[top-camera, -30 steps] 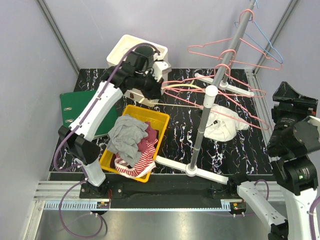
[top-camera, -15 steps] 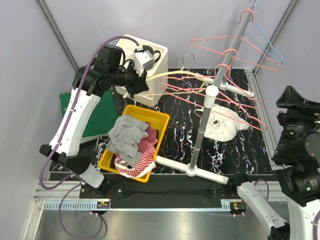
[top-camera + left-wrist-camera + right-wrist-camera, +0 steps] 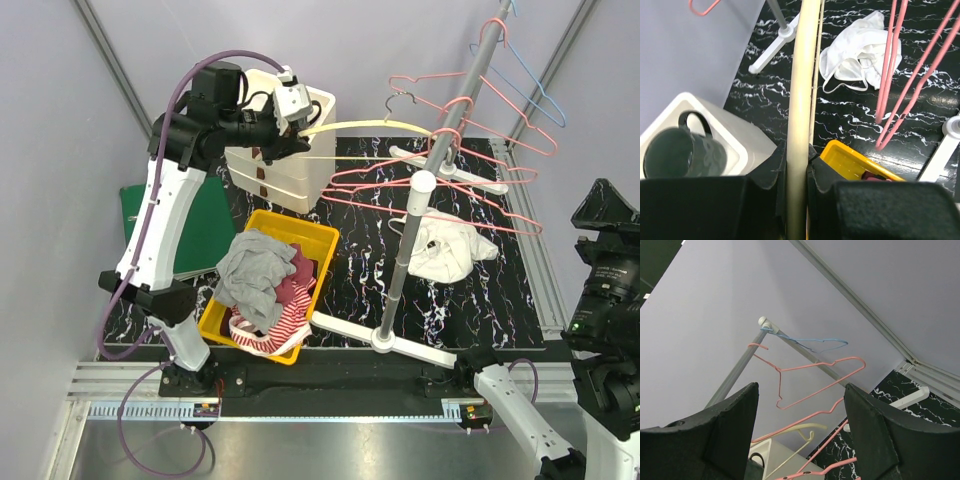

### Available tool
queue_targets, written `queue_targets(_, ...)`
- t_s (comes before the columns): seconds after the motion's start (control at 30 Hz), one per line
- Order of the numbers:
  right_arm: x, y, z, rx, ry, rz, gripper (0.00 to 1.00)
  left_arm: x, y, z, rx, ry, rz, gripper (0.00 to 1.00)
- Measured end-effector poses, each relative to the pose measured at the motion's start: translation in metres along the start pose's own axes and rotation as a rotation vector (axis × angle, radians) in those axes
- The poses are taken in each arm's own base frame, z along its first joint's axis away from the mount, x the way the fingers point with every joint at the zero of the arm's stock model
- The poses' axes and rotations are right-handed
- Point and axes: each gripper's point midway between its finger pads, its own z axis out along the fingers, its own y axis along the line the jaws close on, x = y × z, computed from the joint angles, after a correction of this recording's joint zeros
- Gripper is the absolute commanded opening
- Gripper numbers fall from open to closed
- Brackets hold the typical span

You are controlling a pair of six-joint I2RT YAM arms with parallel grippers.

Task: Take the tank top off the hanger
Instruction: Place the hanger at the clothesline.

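Biggest thing here is the black marbled table [image 3: 470, 300], filling the middle of the top view. The grey clothes rack [image 3: 405, 260] rises from its white feet at lower centre and leans to the upper right. The left arm [image 3: 160, 220] climbs the left side of the frame and bends over toward the centre at the top.

Lower left of centre there's a yellow bin [image 3: 300, 228] with a pile of clothes [image 3: 255, 275] in it, grey on top and red-striped stuff underneath. Just above it is a white box [image 3: 290, 180], and a green folder [image 3: 210, 230] lies flat at the left, partly behind the arm.

The tank top [image 3: 450, 250] is white and lies crumpled on the table right of the rack pole, well apart from both grippers. It's at the top of the left wrist view too.

A bunch of pink hangers [image 3: 470, 190] dangle off the rack, with a blue hanger [image 3: 535, 85] at the upper right.

The left gripper [image 3: 797, 160] is pinched tight on a cream hanger [image 3: 802, 90], which runs straight up the wrist view. From the top it stretches across to the rack.

A dark mug [image 3: 680, 155] sits in the white box.

The right gripper [image 3: 800, 390] is spread wide with nothing in it, pointing up at the wall and the rack top.
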Motion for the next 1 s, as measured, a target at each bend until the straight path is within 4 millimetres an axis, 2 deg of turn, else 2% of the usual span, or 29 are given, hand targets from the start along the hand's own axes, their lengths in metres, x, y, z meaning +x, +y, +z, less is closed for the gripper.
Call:
queue_targets(0.13, -0.005, 0.002, -0.002, -0.01, -0.006, -0.024, 0.77, -0.008, -0.005, 0.004, 0.067, -0.059, 0.064, 0.0)
queue_targets(0.3, -0.01, 0.003, -0.003, -0.016, -0.014, -0.04, 0.77, -0.031, -0.004, 0.016, 0.144, -0.167, 0.093, 0.0)
queue_targets(0.5, -0.014, 0.001, -0.006, -0.018, -0.021, -0.037, 0.77, -0.043, -0.005, 0.033, 0.236, -0.263, 0.041, 0.0)
queue_targets(0.6, -0.013, -0.001, -0.007, -0.018, -0.021, -0.037, 0.77, -0.049, -0.011, 0.038, 0.262, -0.286, 0.022, 0.0)
queue_targets(0.87, -0.002, -0.008, -0.007, -0.007, -0.005, -0.056, 0.77, -0.086, -0.038, 0.062, 0.343, -0.38, -0.001, 0.0)
queue_targets(1.0, -0.009, -0.011, -0.012, -0.012, -0.015, -0.049, 0.77, -0.091, -0.039, 0.075, 0.361, -0.4, -0.05, 0.0)
